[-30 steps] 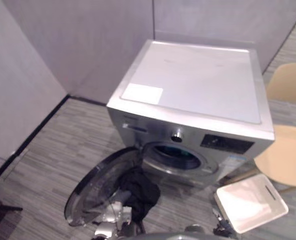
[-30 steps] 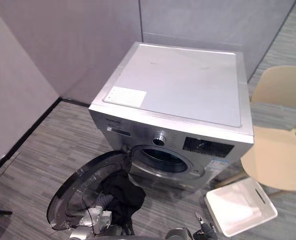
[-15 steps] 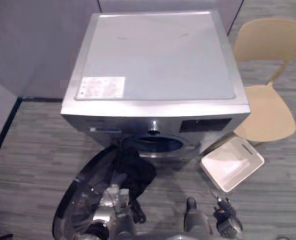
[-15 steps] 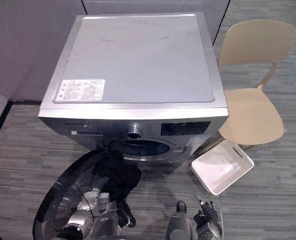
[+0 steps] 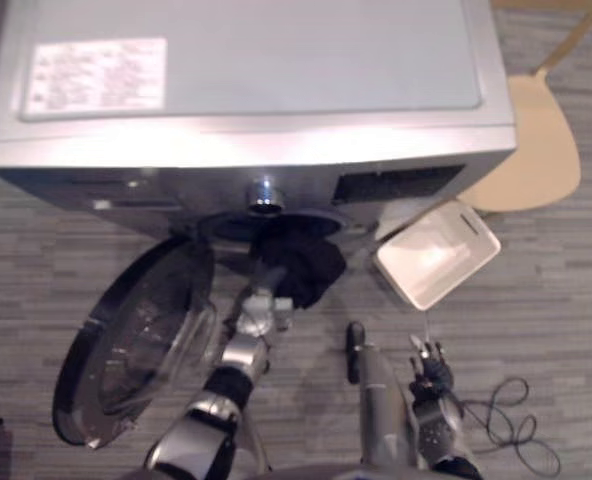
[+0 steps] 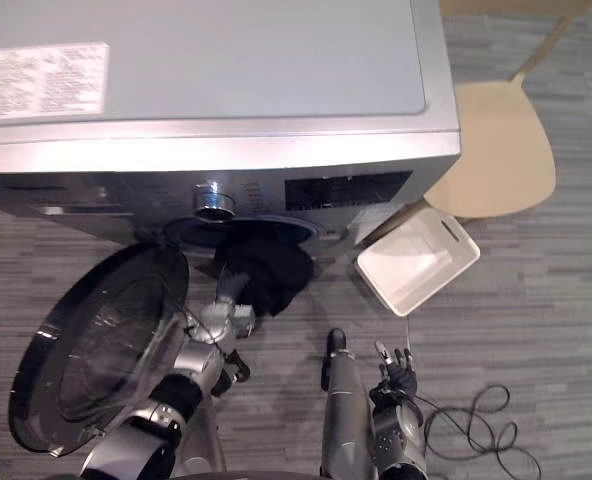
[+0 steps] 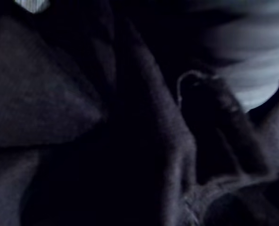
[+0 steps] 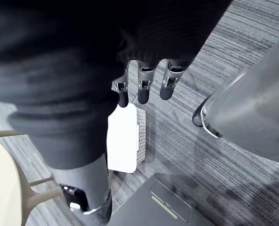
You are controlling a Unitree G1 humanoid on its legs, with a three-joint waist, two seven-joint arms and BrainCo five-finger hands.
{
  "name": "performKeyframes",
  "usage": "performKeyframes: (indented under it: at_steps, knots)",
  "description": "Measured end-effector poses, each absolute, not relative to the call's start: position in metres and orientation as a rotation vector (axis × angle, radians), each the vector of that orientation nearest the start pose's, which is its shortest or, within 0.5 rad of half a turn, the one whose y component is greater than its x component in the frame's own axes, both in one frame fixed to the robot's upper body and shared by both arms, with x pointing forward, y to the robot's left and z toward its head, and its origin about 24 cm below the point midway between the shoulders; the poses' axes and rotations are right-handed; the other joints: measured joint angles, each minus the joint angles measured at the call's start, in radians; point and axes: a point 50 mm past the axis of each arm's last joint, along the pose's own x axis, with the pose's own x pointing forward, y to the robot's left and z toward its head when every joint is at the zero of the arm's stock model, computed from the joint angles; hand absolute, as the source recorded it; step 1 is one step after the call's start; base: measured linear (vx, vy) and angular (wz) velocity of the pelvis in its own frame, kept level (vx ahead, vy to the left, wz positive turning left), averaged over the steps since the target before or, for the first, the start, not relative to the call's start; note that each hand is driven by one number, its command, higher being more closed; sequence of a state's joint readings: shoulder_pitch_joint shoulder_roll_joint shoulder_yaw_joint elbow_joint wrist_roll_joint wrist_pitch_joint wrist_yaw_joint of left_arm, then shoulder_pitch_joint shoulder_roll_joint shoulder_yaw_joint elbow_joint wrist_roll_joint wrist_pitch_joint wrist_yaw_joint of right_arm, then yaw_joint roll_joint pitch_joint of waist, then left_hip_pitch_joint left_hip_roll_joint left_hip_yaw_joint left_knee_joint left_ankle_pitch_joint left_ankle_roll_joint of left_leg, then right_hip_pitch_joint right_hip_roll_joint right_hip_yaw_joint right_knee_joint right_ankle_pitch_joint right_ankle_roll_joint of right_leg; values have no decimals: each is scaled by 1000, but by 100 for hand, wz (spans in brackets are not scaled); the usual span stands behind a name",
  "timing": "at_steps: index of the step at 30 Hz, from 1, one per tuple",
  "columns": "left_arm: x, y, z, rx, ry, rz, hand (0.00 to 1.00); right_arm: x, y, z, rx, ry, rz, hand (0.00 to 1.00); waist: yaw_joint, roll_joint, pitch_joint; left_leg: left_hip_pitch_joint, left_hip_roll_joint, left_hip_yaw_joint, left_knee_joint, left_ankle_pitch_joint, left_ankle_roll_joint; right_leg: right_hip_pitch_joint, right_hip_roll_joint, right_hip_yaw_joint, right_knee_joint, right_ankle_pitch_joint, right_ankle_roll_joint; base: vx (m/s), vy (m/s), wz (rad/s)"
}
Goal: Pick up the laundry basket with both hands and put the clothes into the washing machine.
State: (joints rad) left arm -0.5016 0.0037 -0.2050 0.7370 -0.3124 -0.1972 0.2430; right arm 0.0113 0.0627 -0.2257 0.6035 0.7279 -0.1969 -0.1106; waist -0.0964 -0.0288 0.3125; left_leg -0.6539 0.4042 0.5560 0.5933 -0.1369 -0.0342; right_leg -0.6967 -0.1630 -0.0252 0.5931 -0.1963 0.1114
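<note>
One black garment (image 5: 301, 268) hangs at the one washing machine's (image 5: 246, 90) opening. The left hand (image 5: 266, 312) touches it, but its grip cannot be determined. One white basket (image 5: 436, 253) lies on the floor. The right hand (image 6: 394, 380) has its fingers straight.

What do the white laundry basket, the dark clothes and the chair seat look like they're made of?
Laundry basket: probably moulded plastic; smooth white walls, one perforated with rows of small holes.
Dark clothes: soft matte fabric; it bunches and hangs in folds.
Chair seat: smooth beige shell, plastic or plywood; cannot tell which.
</note>
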Motion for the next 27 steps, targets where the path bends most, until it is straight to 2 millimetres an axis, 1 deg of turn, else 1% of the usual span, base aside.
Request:
performKeyframes:
  at_steps: [2, 3, 4, 5, 6, 7, 8, 9, 10, 11, 13, 15, 16, 17, 19, 21, 22, 23, 24, 26, 27]
  knots:
    - [353, 93, 59, -202, 37, 41, 100, 206, -193, -73, 789, 298, -600, 0, -8, -9, 32, -59, 30, 6, 49, -10, 14, -69, 15, 14, 38, 1, -1, 45, -20, -35]
    - [359, 93, 68, -217, 14, 47, 100, 207, -195, -71, 793, 285, -603, 0, -8, -11, 34, -80, 38, 4, 61, -12, 17, -89, 20, 19, 50, 1, -2, 40, -4, -31]
    - [371, 100, 90, -241, -35, 72, 100, 209, -197, -67, 791, 260, -608, 0, -10, -17, 42, -117, 50, 5, 87, -16, 20, -132, 25, 22, 71, 1, -2, 23, -1, -25]
    - [384, 104, 118, -258, -100, 90, 100, 211, -199, -62, 790, 234, -611, 0, -14, -23, 62, -148, 62, 4, 108, -19, 21, -164, 28, 23, 88, 1, -2, 20, -3, -21]
    - [390, 109, 133, -278, -137, 102, 100, 213, -200, -59, 790, 220, -610, 0, -19, -24, 70, -167, 71, 3, 118, -21, 24, -179, 33, 24, 94, 1, -2, -8, 3, -20]
    - [398, 123, 162, -293, -211, 136, 100, 214, -200, -56, 791, 198, -610, 0, -31, -27, 73, -211, 86, -2, 141, -29, 28, -220, 42, 27, 107, 1, -2, -8, 10, -26]
    - [404, 132, 192, -287, -286, 156, 100, 215, -202, -53, 800, 175, -615, 0, -36, -35, 88, -239, 96, -3, 159, -34, 28, -250, 49, 29, 119, 2, -3, -8, 14, -27]
    - [407, 139, 206, -282, -319, 171, 100, 215, -203, -52, 803, 166, -620, 0, -38, -35, 96, -252, 104, -4, 169, -38, 28, -261, 52, 29, 121, 3, -4, -10, 20, -30]
    - [410, 150, 233, -279, -372, 190, 100, 214, -204, -52, 810, 163, -626, 0, -39, -37, 100, -285, 116, -6, 185, -42, 30, -291, 60, 30, 123, 6, -10, -9, 24, -22]
    - [411, 155, 246, -276, -399, 200, 100, 214, -204, -52, 815, 162, -629, 0, -42, -37, 100, -301, 119, -6, 189, -42, 30, -305, 62, 31, 125, 8, -13, -2, 40, -22]
    - [407, 168, 299, -258, -527, 226, 100, 213, -204, -54, 832, 160, -638, 0, -49, -37, 101, -361, 130, -9, 210, -48, 39, -359, 65, 31, 134, 10, -15, 22, 57, -19]
    - [402, 173, 322, -247, -598, 231, 100, 213, -204, -53, 851, 153, -644, 0, -47, -36, 104, -398, 151, -12, 239, -56, 44, -388, 77, 34, 139, 13, -17, 44, 81, -23]
    - [400, 172, 337, -267, -631, 223, 100, 213, -205, -53, 866, 142, -648, 0, -44, -37, 121, -408, 156, -11, 250, -56, 44, -395, 78, 34, 142, 14, -18, 40, 91, -11]
    - [398, 173, 345, -273, -649, 224, 100, 213, -205, -53, 870, 139, -648, 0, -43, -39, 128, -412, 157, -9, 252, -57, 45, -400, 78, 35, 142, 14, -17, 29, 84, -9]
    - [386, 182, 379, -313, -743, 247, 100, 213, -206, -51, 900, 114, -649, 0, -39, -39, 141, -441, 165, -4, 254, -57, 45, -433, 85, 35, 140, 24, -20, 24, 78, -19]
    - [382, 178, 391, -322, -767, 235, 100, 210, -209, -53, 908, 112, -662, 0, -20, -39, 145, -457, 173, -1, 259, -57, 45, -455, 93, 38, 144, 30, -24, 14, 45, -17]
    - [379, 177, 397, -320, -782, 232, 100, 209, -211, -53, 921, 104, -675, 0, -17, -39, 146, -468, 174, -2, 261, -56, 46, -472, 93, 39, 157, 30, -24, 4, 50, -7]
    - [375, 179, 406, -279, -807, 248, 100, 206, -216, -54, 931, 90, -688, 0, -18, -39, 146, -485, 176, -1, 264, -56, 45, -494, 93, 42, 164, 32, -27, -4, 46, 1]
    - [374, 179, 409, -273, -813, 250, 100, 205, -217, -54, 931, 87, -690, 0, -18, -38, 146, -489, 176, 0, 264, -56, 45, -498, 93, 43, 165, 32, -28, -19, 39, 0]
    - [364, 176, 430, -213, -879, 259, 100, 201, -222, -55, 935, 80, -717, 0, -19, -39, 161, -513, 176, 0, 264, -56, 39, -523, 90, 40, 172, 38, -35, -21, 32, 4]
    - [357, 175, 439, -148, -920, 279, 0, 200, -224, -56, 944, 75, -731, 0, -20, -38, 165, -525, 180, 4, 266, -54, 41, -537, 90, 39, 172, 45, -37, -17, 33, 3]
